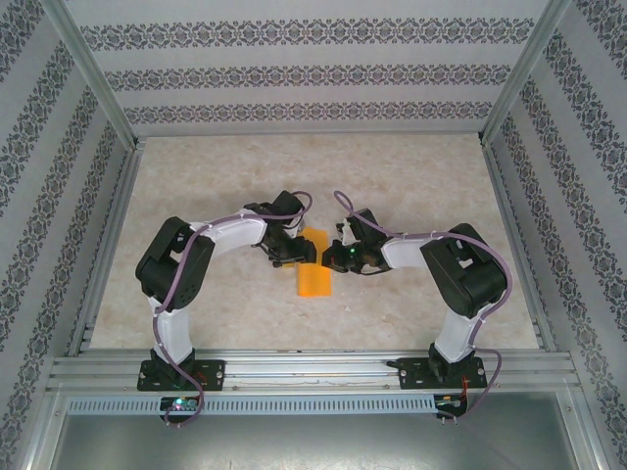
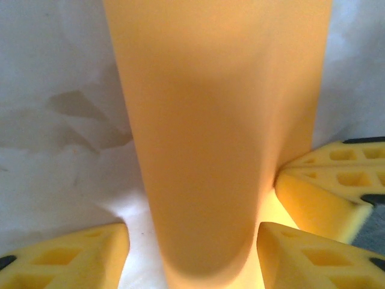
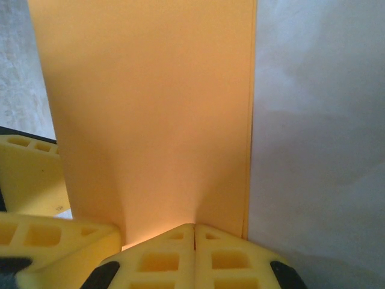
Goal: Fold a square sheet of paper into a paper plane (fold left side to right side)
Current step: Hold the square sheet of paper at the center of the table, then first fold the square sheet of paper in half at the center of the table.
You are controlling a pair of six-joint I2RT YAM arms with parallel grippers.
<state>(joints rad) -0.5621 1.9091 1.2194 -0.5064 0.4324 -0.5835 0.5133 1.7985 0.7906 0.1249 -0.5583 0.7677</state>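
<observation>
In the top external view the fingertips of both grippers are hard to make out, since the dark wrists and their cabling lie over them, and the middle of the sheet of paper (image 1: 313, 279) is partly covered by the left gripper. What is seen of the sheet is a narrow, bright orange strip lying folded over, its fold still bulging up, on the marbled beige table (image 1: 196, 196), near the middle and slightly toward the arms' bases, with the left gripper (image 1: 290, 253) at its left edge and the right gripper (image 1: 336, 255) at its right edge. From the left wrist camera the sheet of paper (image 2: 216, 120) is cut off at the top and blurred by closeness, so its layers cannot be counted. The left gripper (image 2: 192, 241) is seen with its yellow fingers (image 2: 66, 256) spread well apart on either side of the strip, nothing being gripped; the closed tips of the right gripper (image 2: 286, 176) are seen at the strip's right edge. From the right wrist camera the sheet of paper (image 3: 150, 108) runs out of frame at the top, and a doubled edge can be made out along its right side. The right gripper (image 3: 195, 232) is seen with its jaws pressed fully together, tips meeting the near end of the strip; whether any layer is caught between them cannot be told. The left gripper's fingers (image 3: 24, 174) are partly cut off at the left border.
</observation>
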